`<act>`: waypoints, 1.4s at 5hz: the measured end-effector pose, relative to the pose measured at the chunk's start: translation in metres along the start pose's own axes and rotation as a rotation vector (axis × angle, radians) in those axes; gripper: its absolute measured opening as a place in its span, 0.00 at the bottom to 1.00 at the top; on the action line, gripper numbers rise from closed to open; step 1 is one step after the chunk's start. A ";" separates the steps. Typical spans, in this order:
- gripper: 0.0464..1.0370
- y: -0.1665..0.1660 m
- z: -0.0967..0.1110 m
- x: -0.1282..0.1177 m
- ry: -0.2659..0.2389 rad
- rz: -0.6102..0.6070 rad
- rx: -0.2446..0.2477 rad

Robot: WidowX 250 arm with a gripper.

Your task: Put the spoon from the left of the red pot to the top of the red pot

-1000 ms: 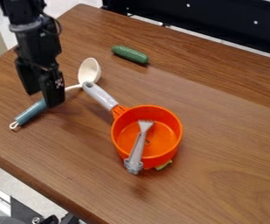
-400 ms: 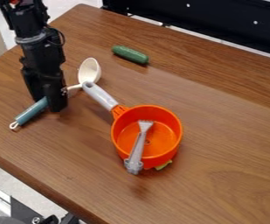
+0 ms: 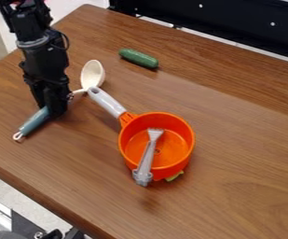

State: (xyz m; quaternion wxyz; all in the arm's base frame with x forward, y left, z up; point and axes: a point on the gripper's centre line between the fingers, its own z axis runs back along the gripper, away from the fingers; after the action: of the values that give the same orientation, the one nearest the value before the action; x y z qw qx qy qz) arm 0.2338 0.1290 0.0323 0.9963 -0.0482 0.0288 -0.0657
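Near the handle side of the red pot (image 3: 178, 158), the gripper (image 3: 54, 111) is closed round the spoon (image 3: 35, 120) by its blue handle, likely for a steady lift.

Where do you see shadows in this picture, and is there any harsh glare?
Camera view: a narrow shadow edges the near side of the green cucumber; a faint dark patch lies on the table in front of the orange pot; no harsh glare.

Apparently a lab, robot arm (image 3: 44, 63), wooden table (image 3: 239, 135)
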 end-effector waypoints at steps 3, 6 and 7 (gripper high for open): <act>0.17 -0.003 0.018 0.035 -0.068 0.220 0.044; 0.17 -0.046 0.078 0.065 -0.079 0.381 -0.003; 0.17 -0.078 0.073 0.086 -0.137 0.399 -0.040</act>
State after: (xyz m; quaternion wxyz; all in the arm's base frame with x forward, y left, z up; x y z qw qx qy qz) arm 0.3136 0.0470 0.1079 0.9880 -0.0655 -0.0285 0.1367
